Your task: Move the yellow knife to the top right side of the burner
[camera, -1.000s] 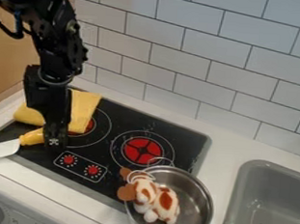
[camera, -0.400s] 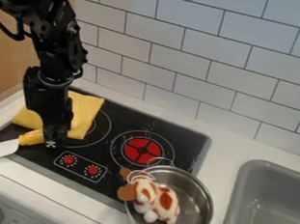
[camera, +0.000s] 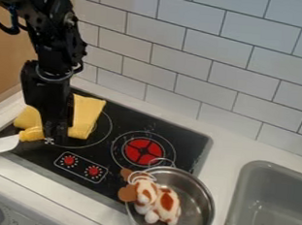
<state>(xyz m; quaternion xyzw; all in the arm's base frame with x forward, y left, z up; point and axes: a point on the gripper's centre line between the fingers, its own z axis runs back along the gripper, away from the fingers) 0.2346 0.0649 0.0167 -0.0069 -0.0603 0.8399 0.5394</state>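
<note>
As the black robot arm [camera: 57,44] reaches down over the left side of the scene, we see its black two-finger pincer [camera: 55,140] closed on the yellow handle of a knife with a broad white blade [camera: 31,135]. The knife is at the near left corner of the black glass cooktop [camera: 171,136], its blade pointing left over the white worktop [camera: 226,151]. Behind the pincer, we see a folded yellow cloth [camera: 86,117] lying across the cooktop's far left part and overlapping the left burner [camera: 105,130]. The round red-centred burner [camera: 143,152] sits to the right of it, and two small red control marks [camera: 69,161] lie nearer to us. At the cooktop's near right corner, we find a round silver metal pot [camera: 199,205] with a white and brown plush toy [camera: 148,202] in it. Farther right, a grey rectangular sink [camera: 237,200] is set into the worktop, and white tiles [camera: 183,63] cover the wall behind.
</note>
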